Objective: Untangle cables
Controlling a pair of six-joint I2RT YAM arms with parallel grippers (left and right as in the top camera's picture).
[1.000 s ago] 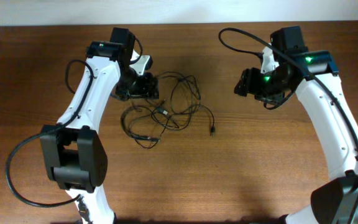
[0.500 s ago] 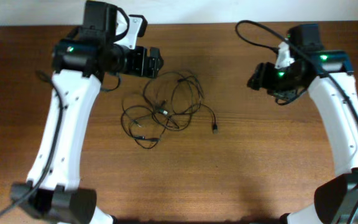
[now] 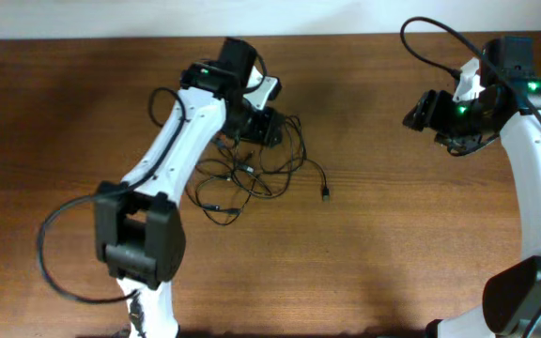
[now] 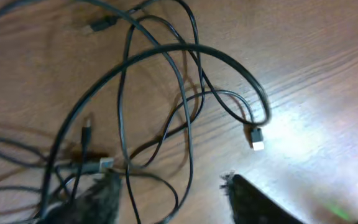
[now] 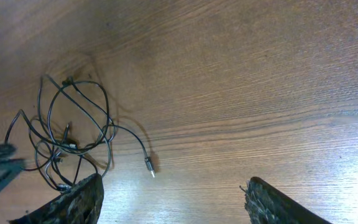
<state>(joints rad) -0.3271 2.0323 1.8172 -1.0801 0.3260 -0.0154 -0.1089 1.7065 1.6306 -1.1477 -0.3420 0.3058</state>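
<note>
The cables [image 3: 252, 171] lie in a loose black tangle on the wooden table, left of centre. One plug end [image 3: 326, 195] trails out to the right. My left gripper [image 3: 269, 126] is at the tangle's upper edge. In the left wrist view its fingers [image 4: 98, 200] stand apart, well above the cables [image 4: 166, 93]. Thin strands run between them and a silvery plug tip [image 4: 257, 139] lies ahead. My right gripper [image 3: 423, 111] hangs far to the right, away from the tangle. Its fingers [image 5: 73, 202] stand wide apart with only bare wood between them, and the cables [image 5: 73, 127] are at its view's left.
The brown wooden table [image 3: 364, 263] fills the view, with a pale wall strip along its far edge. Thick black cords loop off both arm bodies, one above the right arm [image 3: 430, 33] and one beside the left arm's base [image 3: 50, 258].
My left arm has swung from the table's upper left rightward to above the tangle's top edge. The right arm has drawn back to the right. The cables have barely shifted.
</note>
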